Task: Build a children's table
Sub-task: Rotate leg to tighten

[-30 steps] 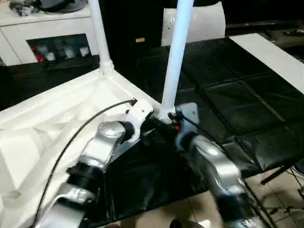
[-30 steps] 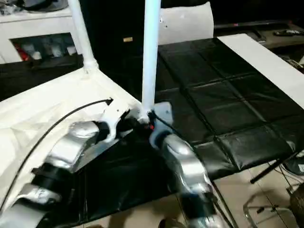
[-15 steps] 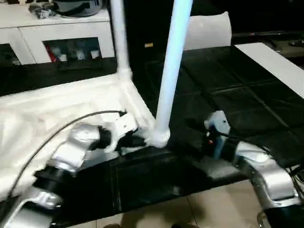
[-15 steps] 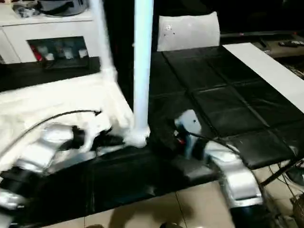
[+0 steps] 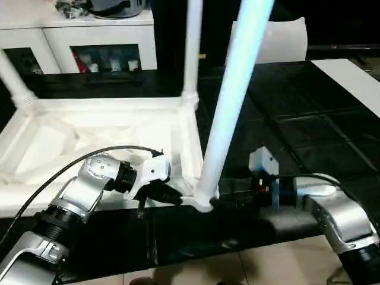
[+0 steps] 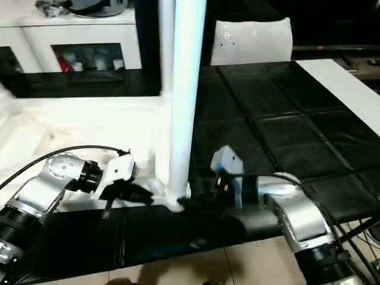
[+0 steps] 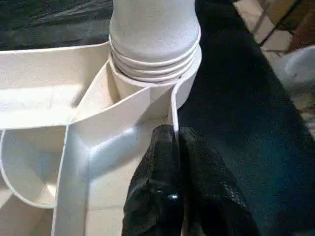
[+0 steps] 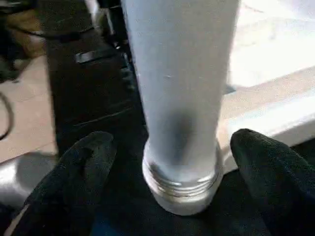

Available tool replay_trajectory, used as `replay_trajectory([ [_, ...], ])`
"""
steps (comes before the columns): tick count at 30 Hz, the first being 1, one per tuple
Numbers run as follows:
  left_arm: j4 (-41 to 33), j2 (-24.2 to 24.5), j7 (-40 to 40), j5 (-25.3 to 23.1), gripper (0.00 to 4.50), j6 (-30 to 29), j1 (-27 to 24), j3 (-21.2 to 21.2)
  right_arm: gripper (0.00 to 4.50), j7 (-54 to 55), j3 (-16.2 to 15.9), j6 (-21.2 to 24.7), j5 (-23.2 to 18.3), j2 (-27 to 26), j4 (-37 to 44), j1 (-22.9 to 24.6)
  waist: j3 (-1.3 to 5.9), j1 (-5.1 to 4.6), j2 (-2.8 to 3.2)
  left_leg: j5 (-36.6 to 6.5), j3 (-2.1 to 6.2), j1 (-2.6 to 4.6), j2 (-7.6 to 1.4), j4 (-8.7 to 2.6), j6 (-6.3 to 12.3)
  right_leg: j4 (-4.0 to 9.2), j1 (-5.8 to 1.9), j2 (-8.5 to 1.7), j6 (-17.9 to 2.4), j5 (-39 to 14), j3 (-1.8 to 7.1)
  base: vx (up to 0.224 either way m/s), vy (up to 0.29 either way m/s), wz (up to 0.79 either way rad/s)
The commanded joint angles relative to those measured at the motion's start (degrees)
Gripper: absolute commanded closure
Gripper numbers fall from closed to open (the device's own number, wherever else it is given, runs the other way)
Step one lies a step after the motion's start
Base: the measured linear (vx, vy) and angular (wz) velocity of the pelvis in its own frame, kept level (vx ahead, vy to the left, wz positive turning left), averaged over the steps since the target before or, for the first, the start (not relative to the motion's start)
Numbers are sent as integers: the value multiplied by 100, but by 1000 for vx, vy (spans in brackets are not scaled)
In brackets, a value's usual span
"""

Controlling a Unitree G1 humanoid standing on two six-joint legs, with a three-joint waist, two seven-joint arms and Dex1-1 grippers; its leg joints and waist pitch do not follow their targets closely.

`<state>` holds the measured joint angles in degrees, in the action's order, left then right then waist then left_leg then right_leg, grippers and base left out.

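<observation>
With the children's table [image 5: 107, 127] upside down at my 11 o'clock, I count three legs standing. My right gripper [image 8: 170, 162] gapes around the near leg [image 5: 228, 113], gripping nothing; my left gripper [image 7: 176, 142] is pinched closed against its corner socket [image 7: 152, 73], so I judge it needs tightening, plus a fourth leg.

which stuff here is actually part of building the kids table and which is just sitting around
Part of the job:
- white table top, upside down
- near leg standing in its corner socket
- two farther legs

Lying about:
- white cabinet
- white chair back
- white board
</observation>
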<state>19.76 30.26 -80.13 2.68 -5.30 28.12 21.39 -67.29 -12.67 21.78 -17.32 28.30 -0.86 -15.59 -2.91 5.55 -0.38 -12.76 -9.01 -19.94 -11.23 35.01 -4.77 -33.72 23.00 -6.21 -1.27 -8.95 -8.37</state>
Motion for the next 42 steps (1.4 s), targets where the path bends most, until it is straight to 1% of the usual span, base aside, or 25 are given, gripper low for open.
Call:
replay_trajectory([
  [1, -228, -12, -348, -8, 450, 182, 58, 295, 63, -196, -67, -28, -95, 95, -20, -88, 361, -26, -57, -766, -3, 15, -247, -477, 241, 369, -312, -346, -883, -1844, 415, 0, 0, 0],
  [2, -262, 5, -399, 17, 450, 188, 60, 327, 63, -275, -102, -25, -112, 115, -47, -127, 355, -23, -45, -828, 0, 9, -251, -485, 221, 367, -317, -349, -885, -1888, 418, 0, 0, 0],
  [3, -276, 9, -416, 26, 450, 183, 63, 339, 83, -315, -111, -23, -125, 112, -73, -158, 361, -23, -53, -844, 2, 5, -252, -484, 208, 362, -326, -351, -880, -1895, 417, 0, 0, 0],
  [6, -314, 21, -484, 28, 450, 174, 74, 388, 109, -390, -129, -30, -126, 85, -143, -224, 351, -7, -69, -919, -4, 8, -239, -485, 174, 389, -318, -357, -817, -2089, 422, 0, 0, 0],
  [8, -333, 25, -523, 17, 450, 187, 76, 413, 113, -432, -147, -56, -102, 61, -189, -251, 354, -3, -67, -924, 0, 3, -235, -482, 160, 398, -317, -357, -778, -2197, 416, 0, 0, 0],
  [10, -327, 16, -549, -3, 450, 206, 79, 416, 137, -446, -165, -88, -93, 36, -249, -286, 350, 0, -75, -908, -1, -1, -235, -483, 163, 402, -313, -352, -756, -2225, 417, 0, 0, 0],
  [14, -369, 21, -577, -3, 450, 199, 69, 430, 157, -451, -228, -117, -93, -19, -315, -338, 364, 1, -65, -864, 9, -12, -243, -487, 153, 382, -323, -343, -765, -2087, 411, 0, 0, 0],
  [15, -379, 22, -577, -1, 450, 192, 65, 433, 181, -454, -236, -112, -100, -30, -311, -339, 362, 2, -72, -862, 8, -13, -242, -488, 152, 374, -323, -343, -775, -2067, 412, 0, 0, 0],
  [19, -391, 20, -566, -7, 450, 188, 66, 447, 203, -474, -272, -114, -106, -99, -354, -361, 368, 4, -58, -851, 10, -17, -244, -489, 143, 364, -328, -341, -804, -1991, 414, 0, 0, 0],
  [21, -415, 23, -573, -12, 450, 179, 46, 449, 231, -498, -293, -102, -104, -132, -364, -349, 363, 5, -63, -884, 9, -18, -241, -491, 135, 375, -327, -346, -794, -2061, 413, 0, 0, 0],
  [25, -424, 34, -582, -25, 450, 176, 37, 461, 249, -500, -303, -88, -116, -154, -357, -341, 365, 7, -64, -884, 8, -13, -243, -489, 125, 382, -323, -352, -768, -2111, 414, 0, 0, 0],
  [26, -431, 35, -535, -20, 450, 146, 18, 437, 249, -500, -335, 0, -190, -183, -260, -294, 362, 5, -48, -905, 10, -13, -240, -492, 118, 383, -324, -344, -765, -2105, 412, 0, 0, 0],
  [29, -454, 9, -407, 4, 450, 41, -18, 369, 252, -425, -321, 101, -274, -242, -140, -201, 362, 2, -50, -923, 14, -16, -244, -497, 100, 386, -330, -344, -752, -2107, 414, 0, 0, 0],
  [30, -464, -7, -337, 3, 450, -6, -27, 342, 252, -379, -314, 137, -296, -269, -93, -162, 366, -1, -55, -918, 15, -16, -245, -497, 99, 382, -331, -343, -754, -2089, 413, 0, 0, 0],
  [31, -472, -24, -267, -6, 450, -43, -31, 320, 252, -334, -307, 169, -310, -294, -52, -127, 366, 8, -18, -928, 20, -12, -246, -499, 87, 380, -331, -347, -762, -2077, 412, 0, 0, 0],
  [32, -506, -69, -69, -45, 450, -160, -41, 269, 252, -194, -292, 250, -332, -359, 50, -41, 366, 2, -38, -967, 16, -5, -251, -503, 70, 385, -325, -340, -778, -2037, 414, 0, 0, 0],
  [33, -506, -69, -69, -45, 450, -160, -41, 269, 252, -194, -292, 250, -332, -359, 50, -41, 361, -1, -29, -988, 14, -6, -250, -502, 60, 381, -323, -338, -780, -2044, 415, 0, 0, 0],
  [34, -514, -177, 276, -99, 450, -452, -45, 181, 252, 109, -309, 271, -222, -474, 106, 53, 356, -1, -19, -1021, 14, -5, -250, -510, 31, 384, -323, -339, -761, -2097, 416, 0, 0, 0],
  [35, -517, -339, 655, -99, 450, -741, -58, 56, 252, 599, -321, 306, -15, -669, 111, 129, 339, -10, -31, -1123, 9, 2, -238, -513, 7, 422, -315, -337, -701, -2278, 409, 0, 0, 0],
  [37, -521, -466, 902, -69, 450, -914, -71, -43, 252, 995, -322, 346, 157, -830, 95, 167, 322, -22, -7, -1244, 11, 18, -217, -512, -44, 462, -296, -330, -627, -2548, 388, 0, 0, 0],
  [38, -535, -731, 1414, -110, 450, -1203, -91, -172, 253, 1735, -197, 584, 247, -1278, 50, 188, 278, -82, -15, -1560, 23, 39, -169, -501, -120, 574, -280, -330, -333, -3323, 323, 0, 0, 0],
  [39, -553, -809, 1564, -130, 450, -1287, -101, -206, 253, 1903, -156, 659, 239, -1405, 53, 195, 262, -103, -17, -1663, 28, 64, -146, -486, -146, 639, -253, -329, -212, -3603, 281, 0, 0, 0],
  [40, -572, -856, 1654, -140, 450, -1342, -110, -228, 254, 2001, -133, 705, 235, -1479, 64, 201, 262, -155, -5, -1828, 48, 109, -103, -442, -171, 736, -247, -334, 19, -3983, 203, 0, 0, 0],
  [41, -572, -1039, 1937, -113, 450, -1565, -73, -332, 254, 2277, -122, 802, 327, -1648, 23, 144, 272, -201, 3, -1973, 82, 124, -116, -454, -138, 785, -272, -319, 136, -4011, 130, 0, 0, 0],
  [42, -561, -1200, 2196, -81, 450, -1753, -25, -436, 254, 2569, -82, 905, 394, -1827, -33, 88, 269, -246, 25, -2064, 93, 129, -144, -467, -130, 791, -284, -311, 138, -3907, 105, 0, 0, 0],
])
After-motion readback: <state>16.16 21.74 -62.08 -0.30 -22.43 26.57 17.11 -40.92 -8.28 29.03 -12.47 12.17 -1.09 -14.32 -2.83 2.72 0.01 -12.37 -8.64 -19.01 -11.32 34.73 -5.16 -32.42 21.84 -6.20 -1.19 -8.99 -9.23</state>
